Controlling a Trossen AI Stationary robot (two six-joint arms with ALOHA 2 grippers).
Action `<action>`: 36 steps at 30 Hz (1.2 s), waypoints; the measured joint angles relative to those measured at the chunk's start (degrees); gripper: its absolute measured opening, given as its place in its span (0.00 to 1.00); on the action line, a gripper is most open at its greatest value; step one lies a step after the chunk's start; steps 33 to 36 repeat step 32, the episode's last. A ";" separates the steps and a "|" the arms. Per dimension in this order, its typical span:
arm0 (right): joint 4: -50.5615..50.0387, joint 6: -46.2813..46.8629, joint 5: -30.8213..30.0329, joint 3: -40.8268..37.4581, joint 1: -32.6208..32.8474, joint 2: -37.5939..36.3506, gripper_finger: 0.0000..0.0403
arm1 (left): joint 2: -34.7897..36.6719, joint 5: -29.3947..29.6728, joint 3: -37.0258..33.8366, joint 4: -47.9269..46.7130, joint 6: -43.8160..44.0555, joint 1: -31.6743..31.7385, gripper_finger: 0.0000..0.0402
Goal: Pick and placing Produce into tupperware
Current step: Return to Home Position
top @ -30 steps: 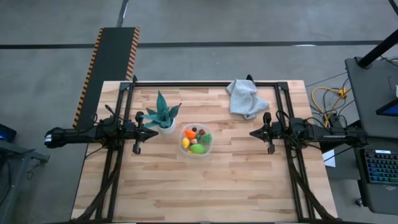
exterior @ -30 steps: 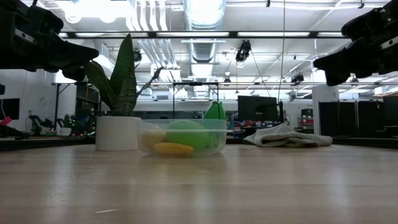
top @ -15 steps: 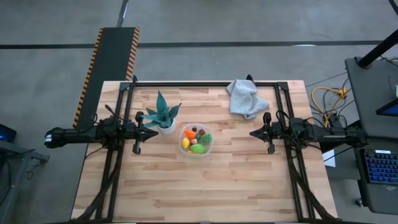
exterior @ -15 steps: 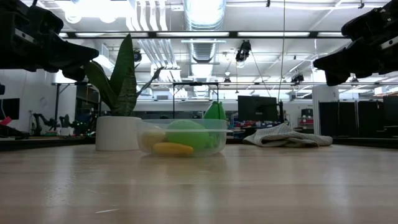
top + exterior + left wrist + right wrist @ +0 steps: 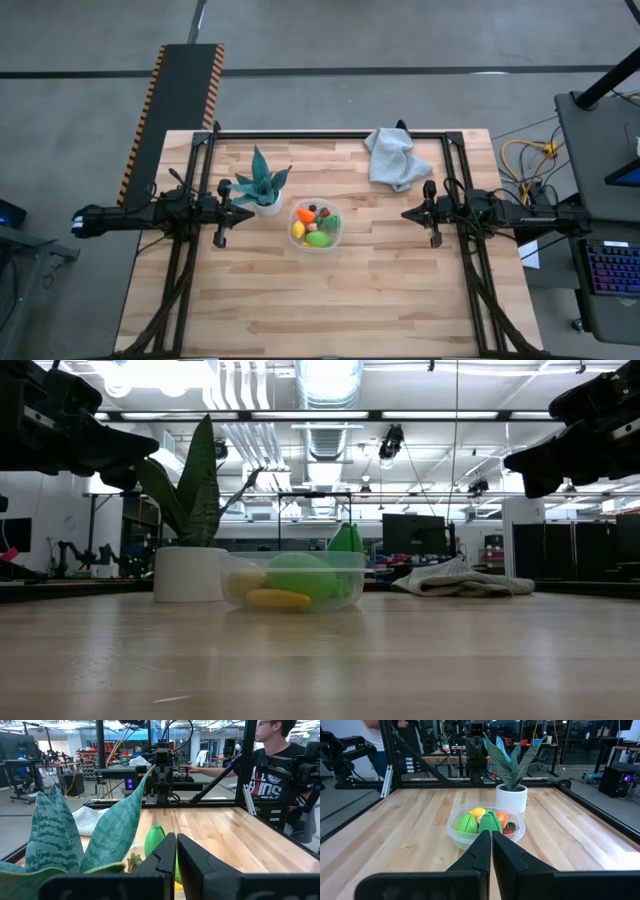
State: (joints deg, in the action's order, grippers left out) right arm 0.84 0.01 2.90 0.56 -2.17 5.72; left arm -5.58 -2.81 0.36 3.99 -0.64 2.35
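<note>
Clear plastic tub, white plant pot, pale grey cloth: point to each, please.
Clear plastic tub (image 5: 454, 834): right wrist view, near wall.
White plant pot (image 5: 511, 797): right wrist view, front side.
Pale grey cloth (image 5: 392, 160): high view, middle fold.

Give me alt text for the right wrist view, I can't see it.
A small clear plastic tub with rounded corners holds green, yellow, orange and dark toy produce pieces on the light wooden table. A spiky teal plant in a white pot stands beside it. The shut right end effector points toward the tub without touching it.
</note>
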 joint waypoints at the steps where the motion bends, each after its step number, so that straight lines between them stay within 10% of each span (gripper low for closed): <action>1: 0.00 -0.02 0.00 0.00 0.02 0.00 0.02 | 0.00 0.00 0.00 0.00 0.00 0.00 0.00; 36: 0.01 0.00 0.01 0.00 0.02 0.01 0.02 | 0.00 0.00 0.00 0.00 0.00 0.00 0.00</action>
